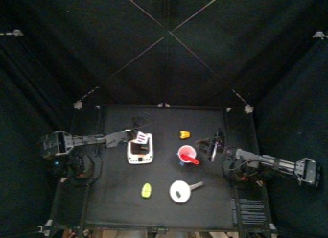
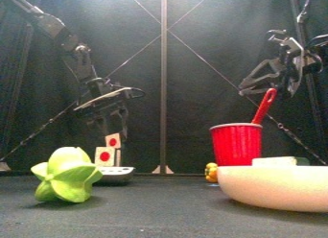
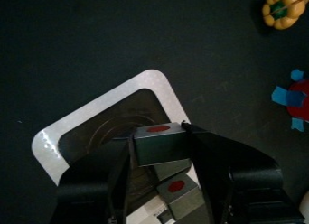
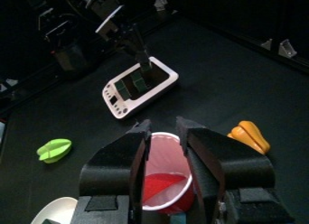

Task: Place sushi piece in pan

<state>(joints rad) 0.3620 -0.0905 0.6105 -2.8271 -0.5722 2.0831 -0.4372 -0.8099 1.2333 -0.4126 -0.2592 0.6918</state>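
Note:
The star fruit [image 1: 146,190] is a small yellow-green lump lying near the table's front, left of the pan [image 1: 181,191]. It looms large in the front view [image 2: 67,177] and shows in the right wrist view [image 4: 54,149]. The pan [image 2: 275,184] is white and round, with a short grey handle, and a dark object shows inside it. My left gripper [image 1: 128,138] holds a red-dotted block over a white device [image 3: 90,128], far from the star fruit. My right gripper [image 4: 165,142] hovers above a red cup [image 4: 163,178], its jaws a little apart and empty.
The white device [image 1: 138,151] with red dots lies left of centre. The red cup [image 1: 189,155] stands in the middle, a red stick [image 2: 264,106] rising from it. A small orange piece [image 1: 185,134] lies behind it. Black curtains close in the table.

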